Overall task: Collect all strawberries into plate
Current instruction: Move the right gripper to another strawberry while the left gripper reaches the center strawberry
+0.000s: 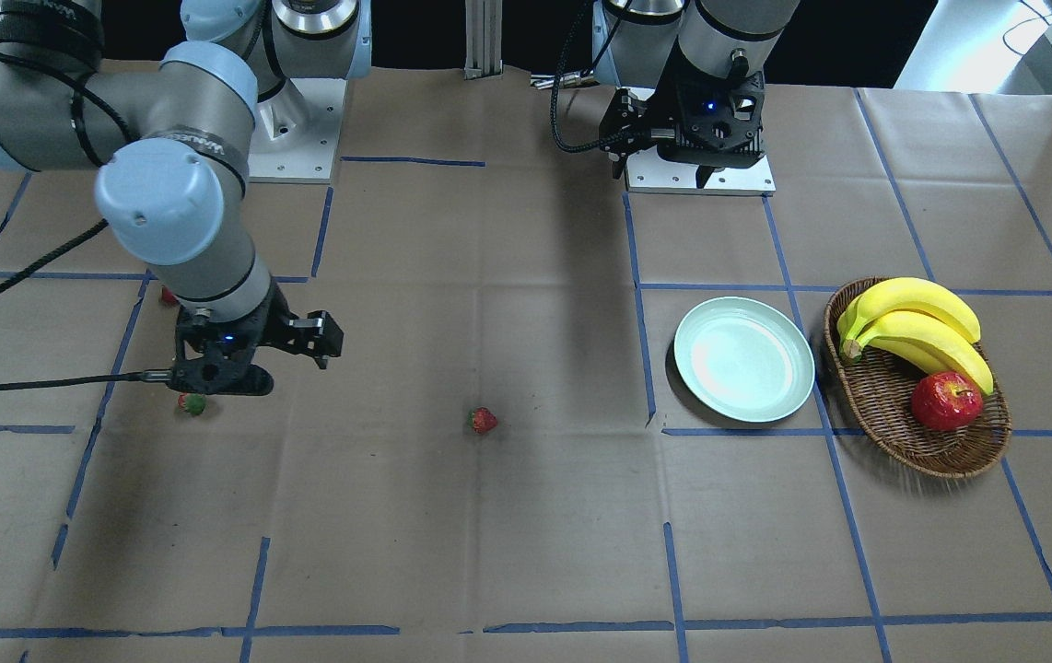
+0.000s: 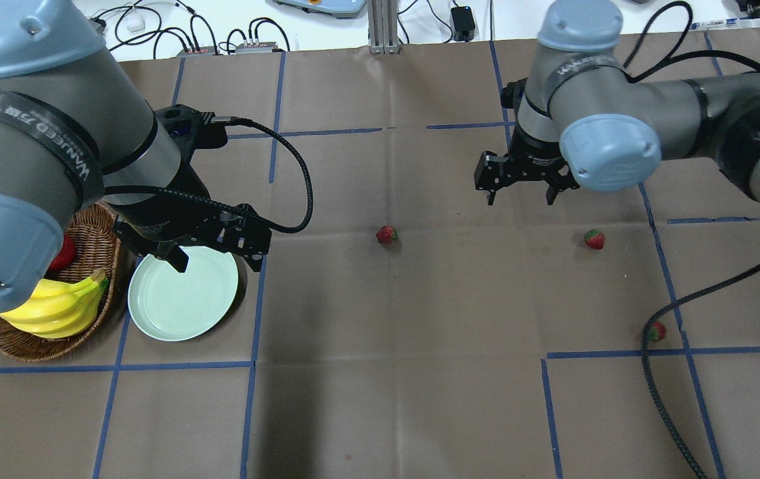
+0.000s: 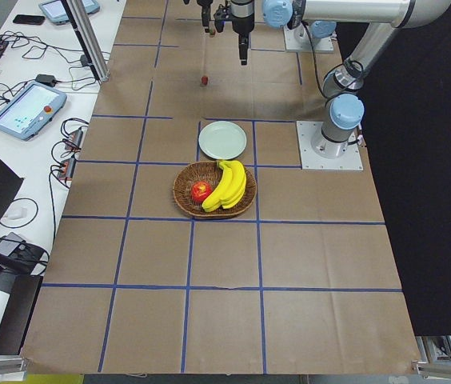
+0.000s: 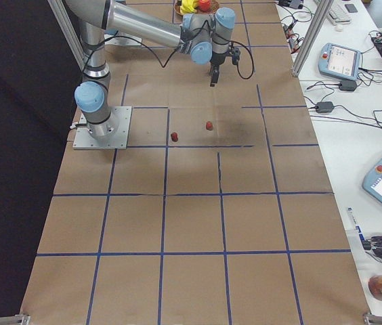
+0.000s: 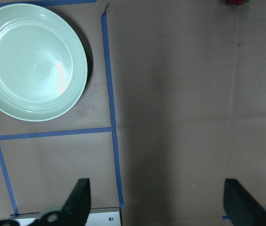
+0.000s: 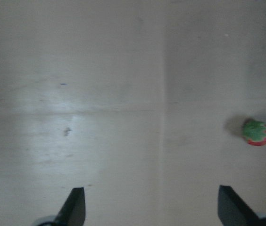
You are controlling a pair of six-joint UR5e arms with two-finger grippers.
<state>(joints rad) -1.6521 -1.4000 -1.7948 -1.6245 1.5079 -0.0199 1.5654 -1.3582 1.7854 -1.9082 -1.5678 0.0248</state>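
Three small red, green-capped strawberries (image 2: pixel 386 233) lie scattered on the brown worktop (image 2: pixel 386 372); the round mint-green plate (image 2: pixel 180 309) is empty. Right end effector (image 2: pixel 520 198), jaws spread, hovers beside the nearest berry (image 6: pixel 256 132) — centre over it, descend straight, close gently; left end effector (image 2: pixel 220 263) likewise parted

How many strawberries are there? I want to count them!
3. The middle strawberry lies mid-table, the second strawberry near the right gripper, the third strawberry beside the black cable. None on the plate yet; none seems hidden.
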